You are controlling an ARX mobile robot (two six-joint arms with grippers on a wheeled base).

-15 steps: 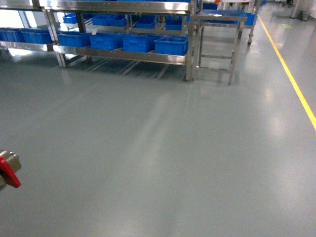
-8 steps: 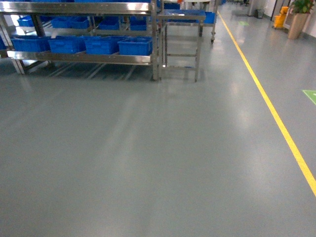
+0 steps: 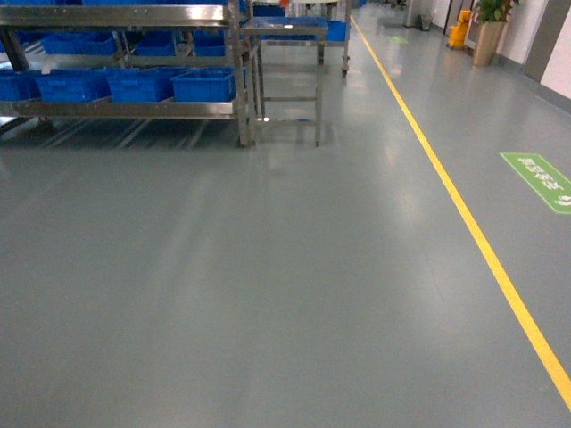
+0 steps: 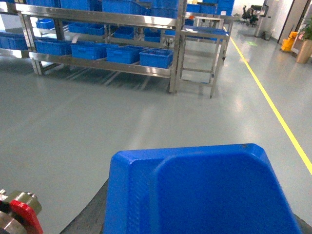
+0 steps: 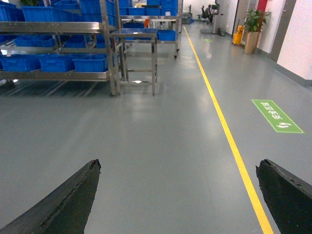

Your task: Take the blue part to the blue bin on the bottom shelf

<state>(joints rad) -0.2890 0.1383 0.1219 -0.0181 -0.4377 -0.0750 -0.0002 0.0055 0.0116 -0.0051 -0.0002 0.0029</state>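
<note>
The blue part [image 4: 204, 195], a large flat-faced plastic piece, fills the bottom of the left wrist view. My left gripper [image 4: 195, 222] is shut on it; a dark finger [image 4: 90, 217] shows on each side of it. My right gripper [image 5: 183, 195] is open over bare floor, its black fingers [image 5: 73, 204] wide apart and empty. Far off stands the steel rack; its bottom shelf [image 3: 125, 110] carries a row of blue bins [image 3: 203, 85], also visible in the wrist views as blue bins [image 4: 156, 57] and blue bins [image 5: 90, 62]. Neither gripper shows in the head view.
A small steel table [image 3: 285, 71] stands right of the rack. A yellow floor line [image 3: 464, 223] runs along the aisle, with a green floor sign [image 3: 540, 178] beyond it. A potted plant [image 3: 489, 36] and yellow bucket [image 3: 459, 34] stand far back. A red-and-brass fitting [image 4: 19, 214] sits beside the left gripper.
The head view has swung to the right: the rack and bins slid left, the green sign came into view, and the red fitting left the frame.
</note>
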